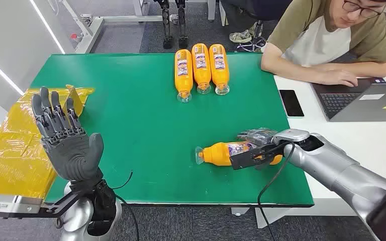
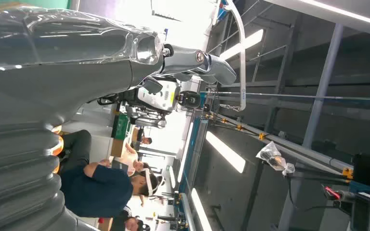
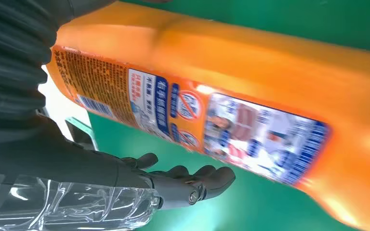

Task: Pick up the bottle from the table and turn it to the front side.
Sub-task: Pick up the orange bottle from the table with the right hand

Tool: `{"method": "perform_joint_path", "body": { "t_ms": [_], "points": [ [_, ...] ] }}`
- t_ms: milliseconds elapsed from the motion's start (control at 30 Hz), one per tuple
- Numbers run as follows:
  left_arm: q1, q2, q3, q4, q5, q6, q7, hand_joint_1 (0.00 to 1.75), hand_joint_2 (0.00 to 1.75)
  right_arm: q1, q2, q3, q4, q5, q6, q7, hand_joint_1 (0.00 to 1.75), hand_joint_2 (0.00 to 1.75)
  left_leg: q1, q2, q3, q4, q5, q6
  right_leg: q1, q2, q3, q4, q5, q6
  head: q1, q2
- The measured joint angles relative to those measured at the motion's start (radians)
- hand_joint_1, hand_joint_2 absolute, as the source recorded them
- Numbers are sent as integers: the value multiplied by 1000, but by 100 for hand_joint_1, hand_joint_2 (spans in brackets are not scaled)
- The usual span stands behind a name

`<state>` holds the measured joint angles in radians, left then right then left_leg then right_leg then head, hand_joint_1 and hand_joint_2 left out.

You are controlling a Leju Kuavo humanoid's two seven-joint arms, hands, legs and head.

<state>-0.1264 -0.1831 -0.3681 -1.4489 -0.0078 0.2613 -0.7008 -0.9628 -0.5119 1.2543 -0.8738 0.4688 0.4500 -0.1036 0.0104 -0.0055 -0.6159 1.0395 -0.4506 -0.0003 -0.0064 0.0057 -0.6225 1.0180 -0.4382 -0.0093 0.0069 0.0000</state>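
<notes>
Green table (image 1: pixel 130 125) under orange bottle (image 1: pixel 223 153) on its side, label up, right hand (image 1: pixel 261 145) fingers around it; left hand (image 1: pixel 65 138) spread, empty.

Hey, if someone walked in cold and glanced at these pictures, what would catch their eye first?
Probably the orange bottle lying on its side near the green table's front edge, with the right hand at its base. Then the left hand raised open over the table's left edge, and three more bottles side by side at the far edge.

bottle (image 1: pixel 226 153) lying near table (image 1: pixel 130 125) front | three bottles (image 1: pixel 201 68) behind, seemingly touching
</notes>
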Motion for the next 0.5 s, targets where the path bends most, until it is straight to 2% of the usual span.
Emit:
{"method": "perform_joint_path", "body": {
  "t_ms": [67, 100, 200, 233, 367, 400, 500],
  "points": [
    [0, 0, 0, 1, -1, 0, 0, 0, 175, 9, 0, 3, 14, 0, -11, 0, 0, 175, 0, 0, 0, 0, 0, 0, 0, 0, 0, 0, 0, 0, 0, 0],
    [0, 0, 0, 2, -1, 0, 0, 0, 175, 18, 0, 5, 26, 0, -22, 0, 13, 175, 0, 0, 0, 0, 0, 0, 0, 0, 0, 0, 0, 0, 0, 0],
    [0, -1, 0, 6, -3, -1, 0, 0, 175, 47, 0, 8, 58, 12, -66, 7, 137, 175, 0, 0, 0, 0, 0, 0, 0, 0, 0, 0, 0, 0, 0, 0],
    [0, -2, 0, 7, -5, -2, 0, 0, 175, 56, 1, 7, 69, 24, -88, 11, 168, 175, 0, 0, 1, 0, 0, 0, 0, 0, 1, 0, 0, 0, 0, 0],
    [1, -6, 0, 9, -13, -5, 0, 0, 175, 94, 9, -16, 106, 71, -177, 28, 167, 175, 1, 2, 6, -1, -3, 0, 1, 2, 7, -2, -1, 1, 0, 0],
    [1, -6, 0, 9, -14, -6, 0, 0, 175, 103, 12, -26, 110, 80, -195, 32, 173, 175, 1, 2, 8, -1, -4, 0, 1, 2, 8, -2, -2, 2, 0, 0],
    [2, -6, 0, 9, -20, -8, 0, 0, 175, 129, 16, -60, 115, 106, -231, 43, 175, 175, 1, 2, 13, -1, -4, 1, 1, 3, 13, -3, -2, 3, 0, 0]
  ]
}}
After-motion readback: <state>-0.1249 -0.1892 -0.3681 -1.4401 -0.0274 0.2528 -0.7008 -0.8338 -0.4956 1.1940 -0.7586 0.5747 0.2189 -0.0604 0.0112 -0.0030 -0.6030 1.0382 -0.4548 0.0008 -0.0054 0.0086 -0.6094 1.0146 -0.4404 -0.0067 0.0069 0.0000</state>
